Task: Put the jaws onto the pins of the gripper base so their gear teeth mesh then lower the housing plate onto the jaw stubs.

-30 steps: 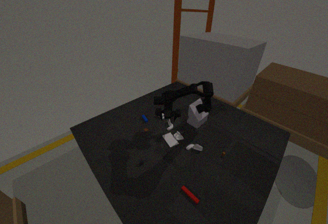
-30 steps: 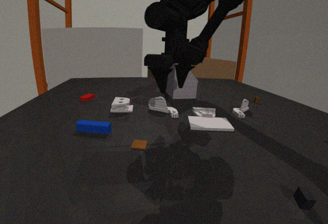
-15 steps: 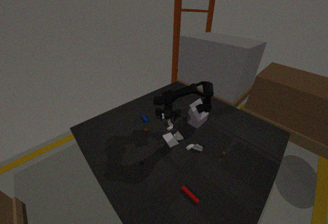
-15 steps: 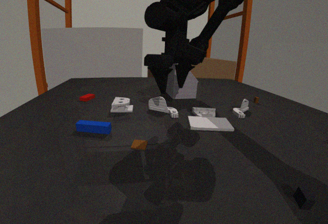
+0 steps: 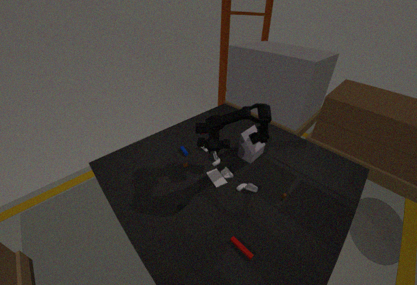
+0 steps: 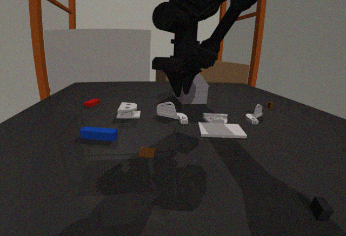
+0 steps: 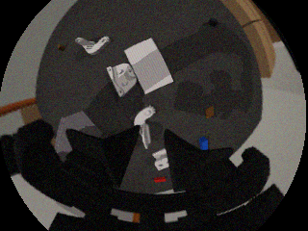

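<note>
Black 2-fingered gripper (image 5: pixel 214 147) (image 6: pixel 182 94) (image 7: pixel 152 130) hangs raised, its jaws part-spread and empty, presumably keeping clearance from the left curved white plastic jaw (image 5: pixel 215 160) (image 6: pixel 166 109) (image 7: pixel 143 116).

Top looks down from afar; exterior, near, faces the arm.
</note>
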Controlling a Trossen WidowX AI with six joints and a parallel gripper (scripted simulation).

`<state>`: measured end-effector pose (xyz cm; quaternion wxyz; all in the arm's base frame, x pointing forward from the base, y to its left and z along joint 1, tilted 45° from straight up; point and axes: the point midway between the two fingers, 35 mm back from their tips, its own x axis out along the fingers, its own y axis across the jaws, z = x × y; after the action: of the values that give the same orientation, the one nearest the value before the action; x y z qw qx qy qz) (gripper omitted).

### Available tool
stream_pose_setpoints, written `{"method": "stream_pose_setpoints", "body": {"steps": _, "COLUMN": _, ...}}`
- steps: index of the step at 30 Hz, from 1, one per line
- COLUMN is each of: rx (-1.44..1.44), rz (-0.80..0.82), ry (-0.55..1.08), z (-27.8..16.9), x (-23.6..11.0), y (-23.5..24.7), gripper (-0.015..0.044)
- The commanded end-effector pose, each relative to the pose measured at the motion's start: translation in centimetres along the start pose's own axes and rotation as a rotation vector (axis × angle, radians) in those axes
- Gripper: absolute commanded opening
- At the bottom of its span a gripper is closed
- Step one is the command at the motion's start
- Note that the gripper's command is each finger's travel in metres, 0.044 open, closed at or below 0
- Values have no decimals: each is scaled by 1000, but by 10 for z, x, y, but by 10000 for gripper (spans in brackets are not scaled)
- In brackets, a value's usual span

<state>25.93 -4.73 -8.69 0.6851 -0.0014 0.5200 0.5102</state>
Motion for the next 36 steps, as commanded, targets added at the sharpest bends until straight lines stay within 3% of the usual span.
{"method": "stream_pose_setpoints", "body": {"steps": 1, "rx": 0, "rz": 0, "ry": 0, "z": 0, "x": 0, "y": 0, "gripper": 72}}
{"method": "stream_pose_setpoints", "body": {"steps": 4, "rx": 0, "rz": 0, "ry": 0, "z": 0, "x": 0, "y": 0, "gripper": 0}}
{"method": "stream_pose_setpoints", "body": {"steps": 23, "rx": 0, "rz": 0, "ry": 0, "z": 0, "x": 0, "y": 0, "gripper": 0}}
{"method": "stream_pose_setpoints", "body": {"steps": 36, "rx": 0, "rz": 0, "ry": 0, "z": 0, "x": 0, "y": 0, "gripper": 341}}
